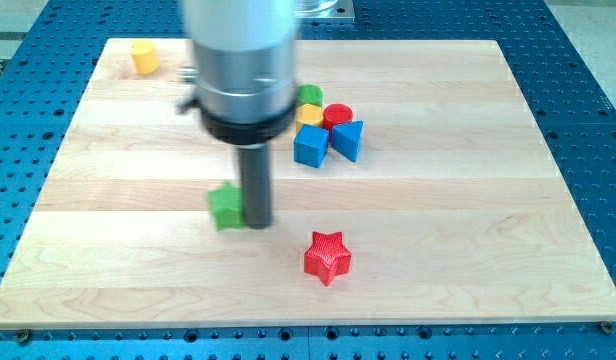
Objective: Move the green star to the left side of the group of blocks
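The green star [226,207] lies on the wooden board left of centre, partly hidden by my rod. My tip [258,224] rests on the board right against the star's right side. The group of blocks sits up and to the right: a green round block [309,96], a red cylinder [337,115], a yellow block [308,115], a blue cube [310,146] and a blue triangular block [348,139]. The star lies well below and left of this group.
A red star [328,257] lies at the lower centre, right of my tip. A yellow block [144,56] stands alone near the board's top left corner. The arm's wide grey body [243,70] hides part of the board's upper middle. The board [468,200] lies on a blue perforated table.
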`<action>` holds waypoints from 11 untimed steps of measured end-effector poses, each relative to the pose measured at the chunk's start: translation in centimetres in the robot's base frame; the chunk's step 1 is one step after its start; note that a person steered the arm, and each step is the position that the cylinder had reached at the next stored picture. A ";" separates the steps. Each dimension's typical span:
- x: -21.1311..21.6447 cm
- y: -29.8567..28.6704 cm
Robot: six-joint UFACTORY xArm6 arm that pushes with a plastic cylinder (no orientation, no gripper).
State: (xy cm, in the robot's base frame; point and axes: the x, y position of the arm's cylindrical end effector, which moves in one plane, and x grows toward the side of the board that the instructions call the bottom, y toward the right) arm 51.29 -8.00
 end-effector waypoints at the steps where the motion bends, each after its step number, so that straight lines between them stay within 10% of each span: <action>1: 2.6 -2.0; 2: 4.5 -5.5; 4: -7.3 -12.3; 7: 2.6 -11.2; 9: -6.5 -8.2; 11: 2.7 -9.1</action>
